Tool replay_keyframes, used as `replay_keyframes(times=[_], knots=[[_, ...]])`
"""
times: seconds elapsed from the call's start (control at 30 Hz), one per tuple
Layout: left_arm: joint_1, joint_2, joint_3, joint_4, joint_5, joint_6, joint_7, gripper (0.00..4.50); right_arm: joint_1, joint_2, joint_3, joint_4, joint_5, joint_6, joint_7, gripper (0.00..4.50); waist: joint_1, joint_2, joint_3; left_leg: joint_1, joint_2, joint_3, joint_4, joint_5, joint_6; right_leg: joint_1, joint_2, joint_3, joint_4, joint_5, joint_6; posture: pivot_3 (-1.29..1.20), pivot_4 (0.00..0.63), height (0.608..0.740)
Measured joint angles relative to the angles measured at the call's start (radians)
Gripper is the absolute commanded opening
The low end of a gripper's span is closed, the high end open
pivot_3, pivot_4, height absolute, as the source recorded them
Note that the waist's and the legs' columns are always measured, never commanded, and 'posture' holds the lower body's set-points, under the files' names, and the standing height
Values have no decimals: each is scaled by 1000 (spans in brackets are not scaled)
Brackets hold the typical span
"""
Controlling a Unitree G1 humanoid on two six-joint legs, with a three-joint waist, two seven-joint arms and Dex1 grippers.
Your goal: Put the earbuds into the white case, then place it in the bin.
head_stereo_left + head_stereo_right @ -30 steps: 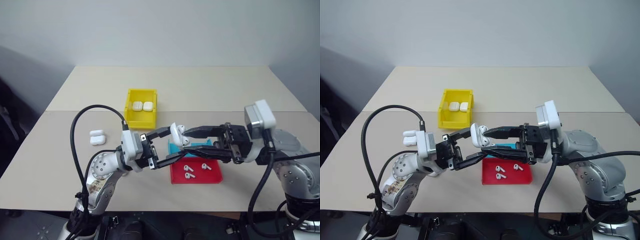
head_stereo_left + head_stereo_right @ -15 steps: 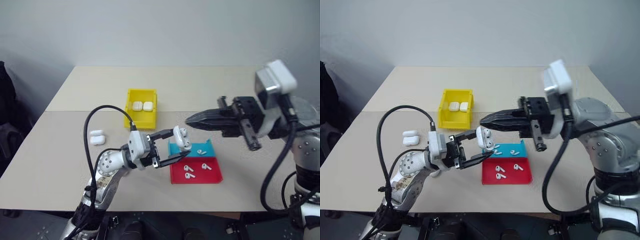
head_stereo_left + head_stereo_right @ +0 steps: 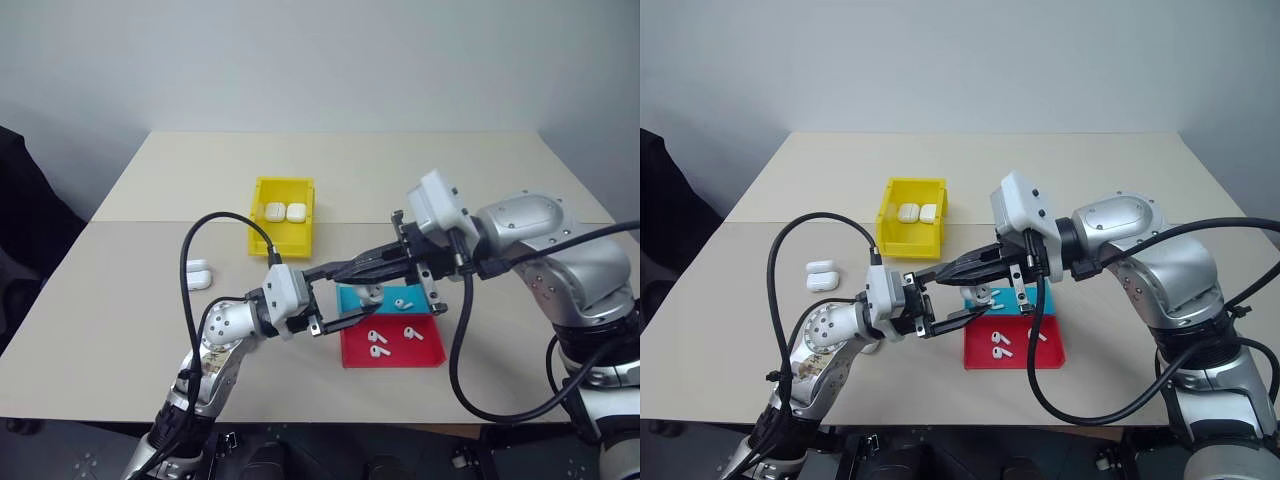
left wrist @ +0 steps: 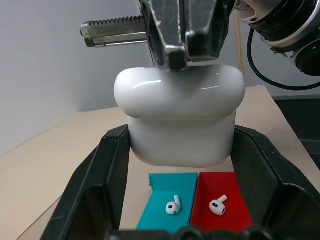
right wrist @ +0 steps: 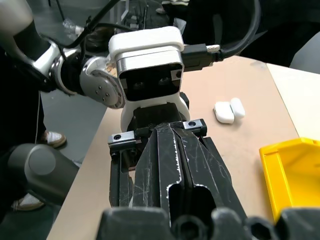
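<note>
The left hand (image 4: 182,200) pinches the small glossy white rounded plastic case (image 4: 181,117) between its two black fingers, above the beige surface (image 3: 120,300). The right hand (image 4: 175,55), fingers pressed together, apparently touches the case's lid from above

Blue tray (image 3: 350,297) touching red tray (image 3: 395,352), mid-table (image 3: 420,180); tan tabletop, seam across.
</note>
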Motion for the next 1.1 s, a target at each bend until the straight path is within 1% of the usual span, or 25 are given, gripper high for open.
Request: replay_keyframes(times=[0.3,0.43,0.53,0.63,0.73,0.8,0.93,1.0,1.1], knots=[[21,0,3,-4,-6,1,2,2765,42,-75,-22,20,-49,-49,56,26,0,0,0,0,0,0,0,0,0,0,0,0,0,0,0,0,150,740],[18,-4,5,-5,-11,-1,1,2765,51,-66,-52,30,-35,-58,60,26,-2,0,0,0,0,0,0,0,0,0,0,0,0,0,0,0,150,740],[11,-10,8,-15,-20,-3,1,2765,46,-25,-114,47,37,-37,50,26,-1,0,0,0,0,0,0,0,0,0,0,0,0,0,0,0,150,740],[10,-9,14,-17,-21,-5,12,2765,40,-17,-199,76,104,-34,41,26,1,0,0,0,0,0,0,0,0,0,0,0,0,0,0,0,150,740],[-7,-18,41,-3,0,-21,51,2765,41,-16,-260,97,128,-28,-12,26,2,0,0,0,0,0,0,0,0,0,0,0,0,0,0,0,150,740],[-51,-36,53,28,57,-31,118,2765,46,-16,-278,98,130,-11,-58,26,2,0,0,0,0,0,1,0,0,1,0,0,1,0,0,0,150,740],[-224,-121,96,178,234,34,405,2765,104,-2,-302,95,143,7,-117,26,12,-1,0,-1,-1,-1,2,0,0,1,0,-2,0,0,1,0,150,740],[-312,-143,122,292,301,20,535,2765,150,1,-319,92,155,11,-138,26,15,-1,0,-3,-1,-1,2,0,0,0,-1,-2,0,0,1,0,150,740],[-443,-150,180,475,371,44,707,2765,210,0,-326,86,160,27,-167,26,11,-1,0,-4,-1,-1,2,0,0,-2,-1,-2,0,0,1,0,150,740]])
